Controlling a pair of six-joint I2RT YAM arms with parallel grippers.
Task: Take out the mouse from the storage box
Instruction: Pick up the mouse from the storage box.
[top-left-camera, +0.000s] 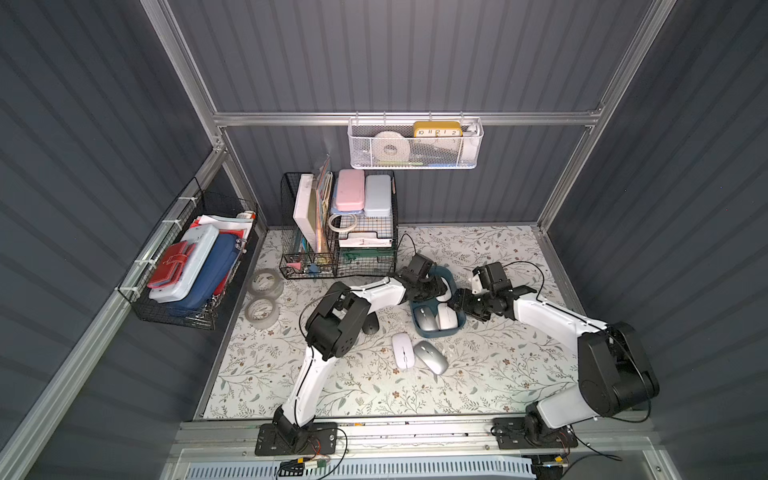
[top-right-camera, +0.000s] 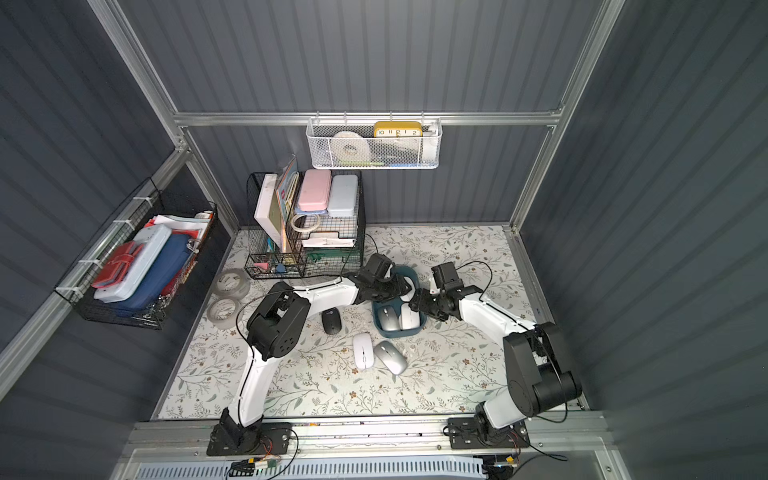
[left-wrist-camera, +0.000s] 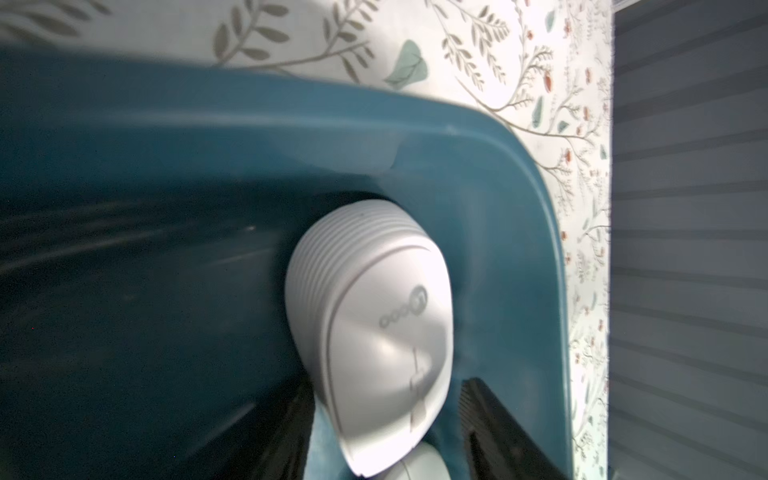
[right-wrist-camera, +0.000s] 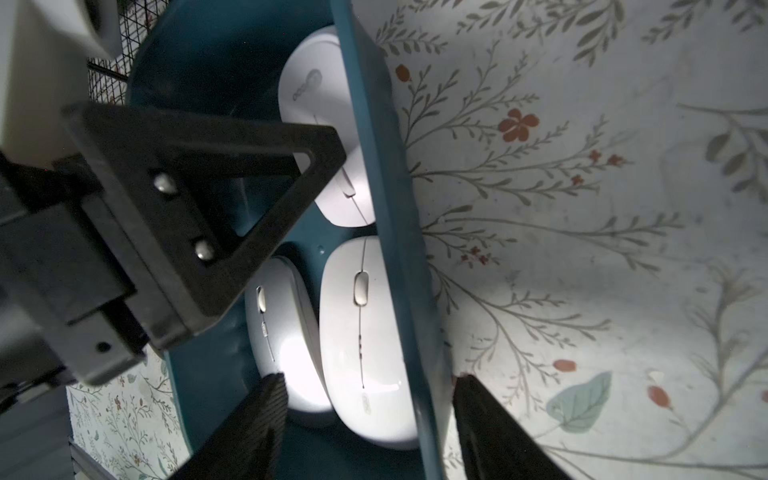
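Left tool (left-wrist-camera: 386, 380): jaws apart, flanking the white mouse (left-wrist-camera: 374, 316) at the far end of the storage box (left-wrist-camera: 519, 208), not yet clamped.
Right tool (right-wrist-camera: 370, 378): jaws apart, astride the box's long wall.
Risk: the smooth domed shell may squirt out, and the box may drag along.
Surface: floral-covered desk (top-left-camera: 478, 374), flat.
Room: dark ribbed walls (top-left-camera: 415, 62), close in.

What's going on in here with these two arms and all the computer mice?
Two robot arms are emptying a teal storage box of mice. The left gripper reaches into its far end, jaws either side of a white mouse, not yet clamped. The right gripper straddles the box's side wall, jaws open. A silver mouse and second white mouse lie inside. A black mouse, loose white mouse and loose silver mouse lie on the floral table.
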